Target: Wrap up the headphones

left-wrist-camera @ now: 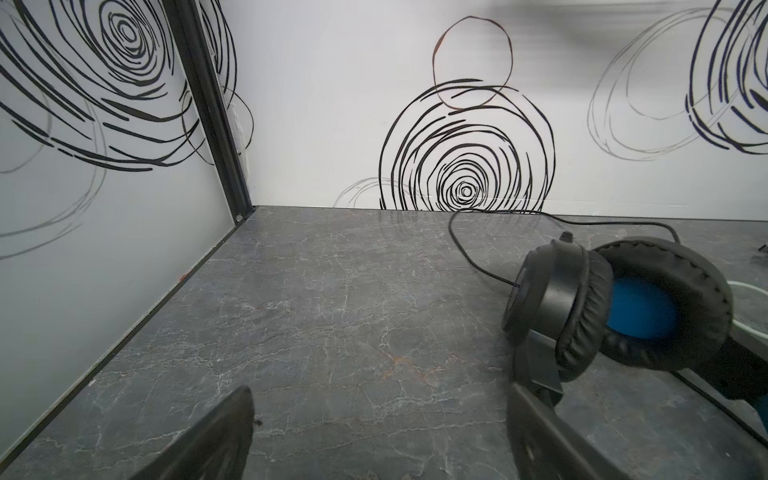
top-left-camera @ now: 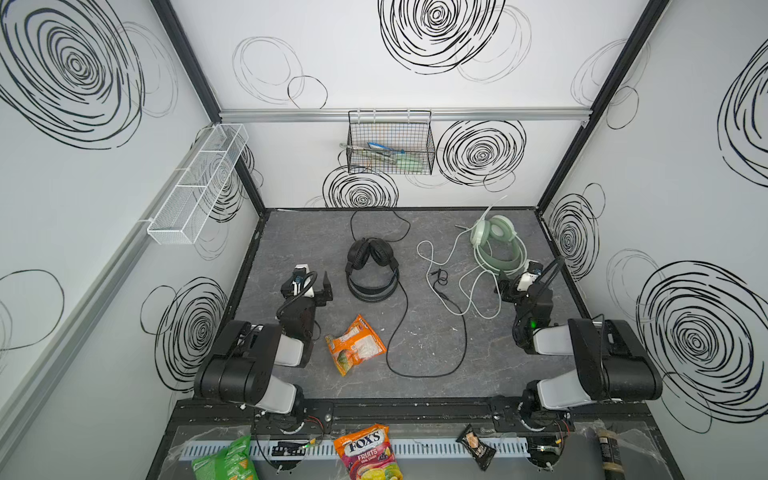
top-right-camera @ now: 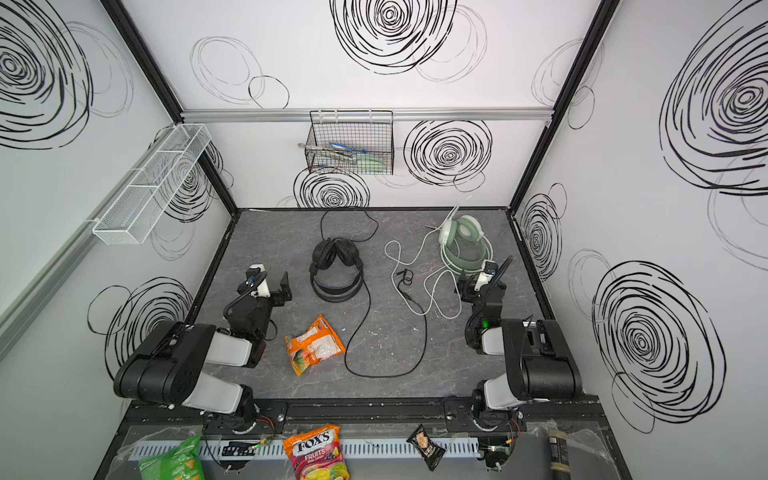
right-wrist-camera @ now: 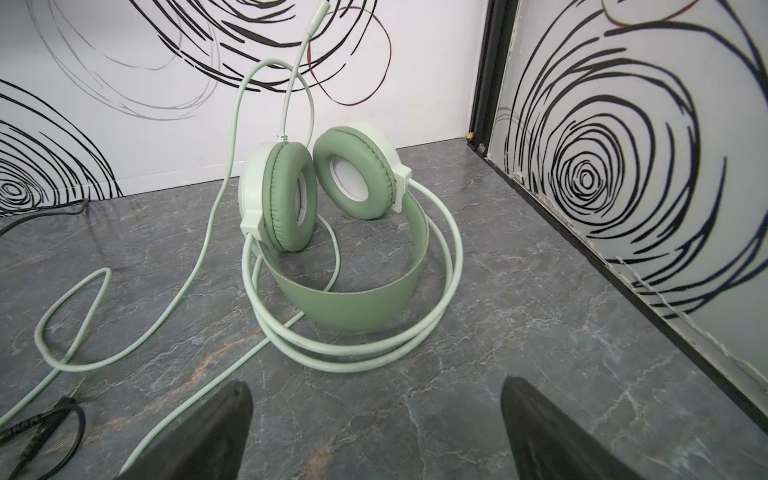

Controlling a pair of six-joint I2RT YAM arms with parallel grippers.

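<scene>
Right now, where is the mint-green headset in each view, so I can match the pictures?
Both top views: mint-green headset at the back right of the table.
Left wrist: not in it.
Right wrist: centre of the picture, headband lying on the table.
Shared landmark: black corner post behind it, in both top views and the right wrist view.

The left wrist view's edge cuts off the black headphones (left-wrist-camera: 582,307) (headband mostly out of frame).

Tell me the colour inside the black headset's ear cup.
Bright blue lining in the black headset; the left wrist view shows it best.
</scene>
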